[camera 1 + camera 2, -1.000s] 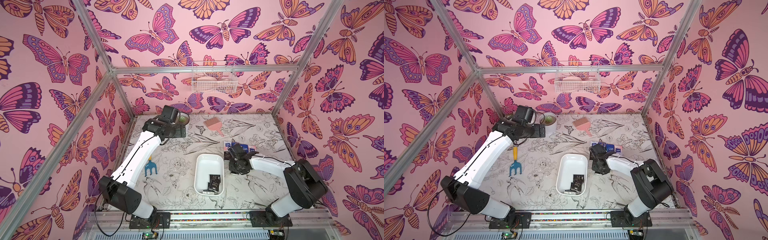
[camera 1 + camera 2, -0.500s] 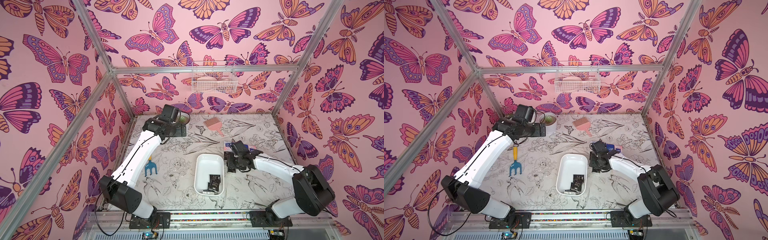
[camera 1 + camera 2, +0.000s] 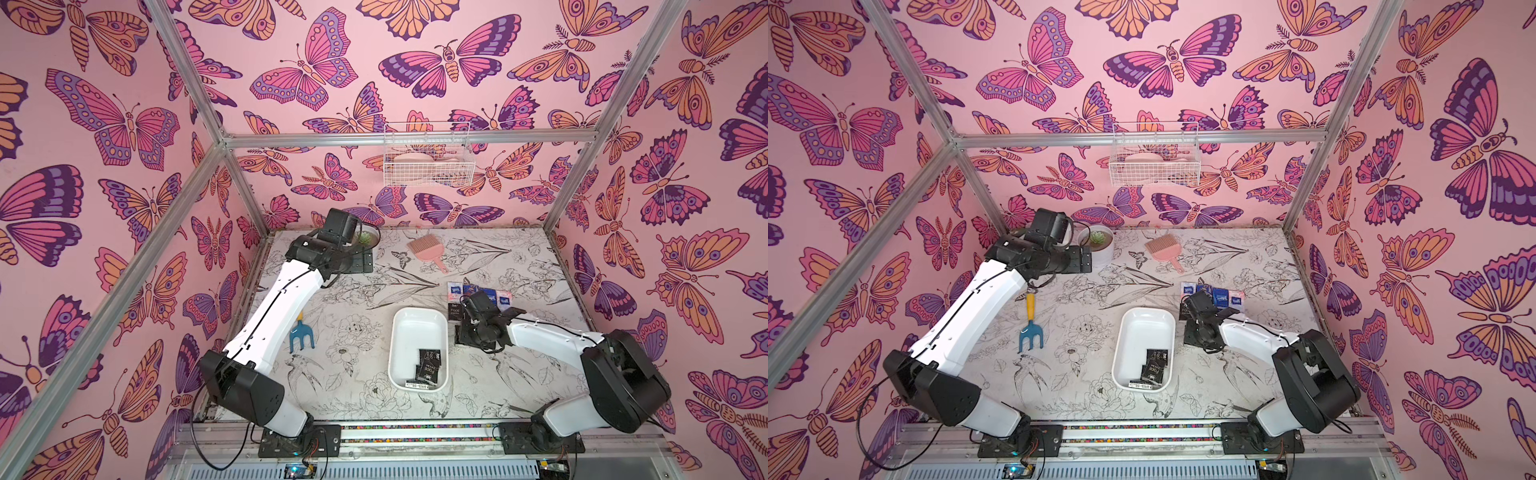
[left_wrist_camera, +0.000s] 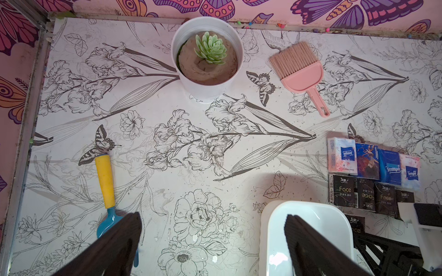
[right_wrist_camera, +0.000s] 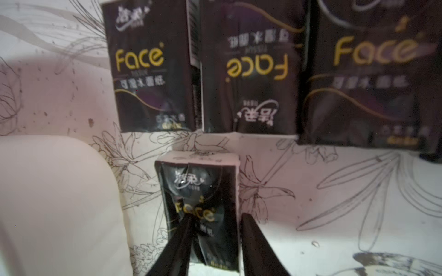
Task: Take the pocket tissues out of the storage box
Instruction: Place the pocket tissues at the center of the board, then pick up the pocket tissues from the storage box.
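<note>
1. Since a second ago my right arm has shifted a little, elbow swung wider. The left arm is unchanged.
2. Right gripper [image 5: 216, 216]: jaws narrow, over a black tissue packet [image 5: 198, 186] on the table [image 5: 334, 191], just beside the box [image 3: 419, 328]. Can't tell if I'm gripping it.
3. Left gripper [image 4: 211, 216]: jaws wide, empty.
4. Still in the box's near end: three packets [image 3: 429, 365]. The rest sit in rows [image 4: 366, 196] outside it.
5. Probably a set-down: seat it flat, clear of the box wall, open fully, lift straight so the soft wrap doesn't drag.
</note>
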